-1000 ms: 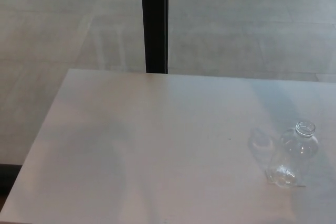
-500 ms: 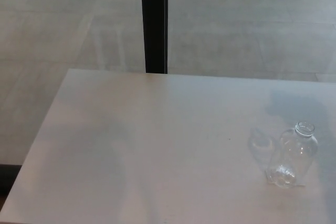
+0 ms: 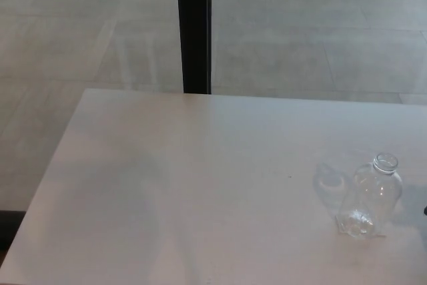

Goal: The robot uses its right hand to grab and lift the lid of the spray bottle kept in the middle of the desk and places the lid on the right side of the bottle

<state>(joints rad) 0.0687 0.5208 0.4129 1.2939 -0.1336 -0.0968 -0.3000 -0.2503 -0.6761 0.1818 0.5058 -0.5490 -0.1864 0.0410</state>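
A clear spray bottle (image 3: pixel 371 197) stands upright on the white desk (image 3: pixel 200 185), near its right side. Its neck (image 3: pixel 385 162) is open, with no lid on it. I see no lid anywhere on the desk. Neither hand shows clearly. A tiny dark sliver (image 3: pixel 425 210) touches the picture's right edge beside the bottle, and I cannot tell what it is.
A faint bright patch of light (image 3: pixel 329 179) lies on the desk just left of the bottle. Behind the desk's far edge rises a black post (image 3: pixel 194 28) against a grey tiled floor. The desk's left edge runs diagonally at the picture's left.
The grey shadow on the desk behind the bottle has gone, and one now lies to its right. The dark sliver has appeared at the right edge. The bottle has stayed put.
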